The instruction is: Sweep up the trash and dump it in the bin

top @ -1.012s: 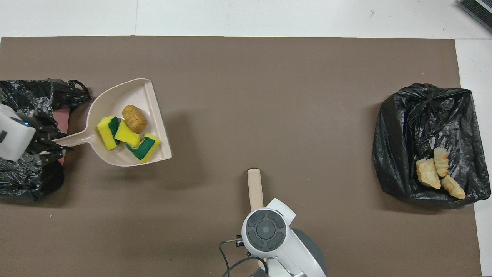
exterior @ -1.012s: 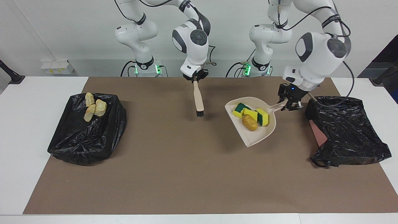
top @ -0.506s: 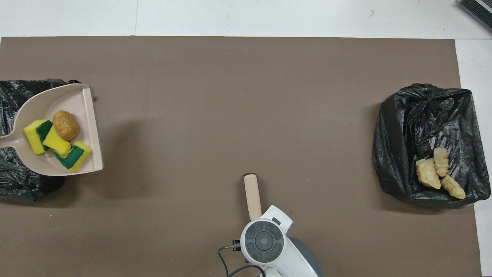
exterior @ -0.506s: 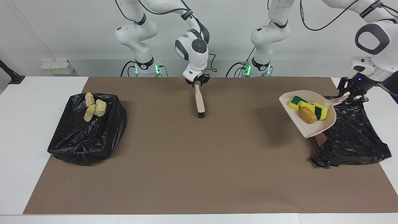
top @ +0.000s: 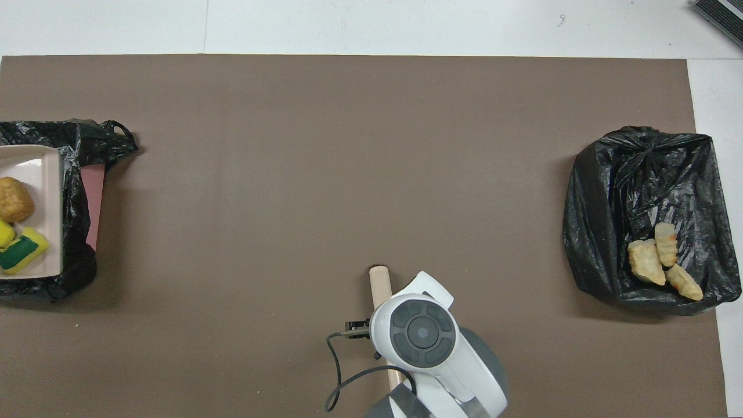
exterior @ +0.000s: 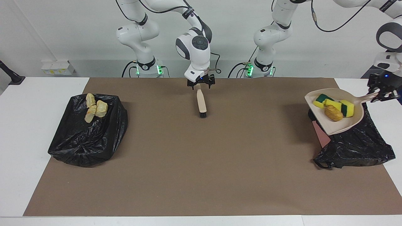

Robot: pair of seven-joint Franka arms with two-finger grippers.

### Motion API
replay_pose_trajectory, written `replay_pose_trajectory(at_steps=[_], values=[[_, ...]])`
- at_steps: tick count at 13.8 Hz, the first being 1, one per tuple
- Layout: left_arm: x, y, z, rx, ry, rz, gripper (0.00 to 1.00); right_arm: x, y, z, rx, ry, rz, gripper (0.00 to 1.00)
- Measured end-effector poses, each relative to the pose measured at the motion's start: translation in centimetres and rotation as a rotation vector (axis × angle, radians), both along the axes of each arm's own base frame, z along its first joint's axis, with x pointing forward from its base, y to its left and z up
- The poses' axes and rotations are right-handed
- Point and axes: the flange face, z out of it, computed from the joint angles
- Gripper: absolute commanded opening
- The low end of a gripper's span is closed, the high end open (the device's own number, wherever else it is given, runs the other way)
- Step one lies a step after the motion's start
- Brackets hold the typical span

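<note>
Left gripper (exterior: 381,94) has carried the dustpan (exterior: 345,122) with trash (exterior: 333,108) over the bin (exterior: 355,141) at the left arm's counter end, jaws clamped on its handle; right gripper (exterior: 201,84) jaws spread above the dropped brush (exterior: 201,102); tip slowly, lip inside the bag.

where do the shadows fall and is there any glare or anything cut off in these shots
Facing view: soft, even light; the raised dustpan throws a faint shadow on the brown mat, and the left gripper sits at the frame edge. Overhead view: the frame edge crops the dustpan, and the bin bag shows small glints.
</note>
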Motion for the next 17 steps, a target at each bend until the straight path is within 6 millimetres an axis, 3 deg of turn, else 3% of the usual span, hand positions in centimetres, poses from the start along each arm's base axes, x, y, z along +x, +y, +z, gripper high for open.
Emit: replay_pose_trajectory(at_steps=[3, 7, 10, 14, 17], values=[[1.6, 0.2, -0.2, 0.141, 0.007, -0.068, 0.0, 5.6, -4.3, 3.5, -0.027, -0.116, -0.047, 1.0], [3.5, -0.7, -3.4, 0.293, 0.051, -0.137, 0.0, 10.8, -10.9, 7.3, -0.039, -0.161, -0.09, 1.0], [4.0, -1.3, -2.7, 0.433, 0.064, -0.136, 0.0, 14.1, -17.4, 10.6, -0.047, -0.189, -0.141, 1.0], [3.5, -1.4, 0.0, 0.585, 0.038, -0.096, 0.0, 16.6, -26.6, 15.5, -0.08, -0.192, -0.148, 1.0], [3.7, -4.5, 1.3, 0.67, 0.019, -0.015, 0.0, 16.6, -32.3, 19.8, -0.098, -0.17, -0.092, 1.0]])
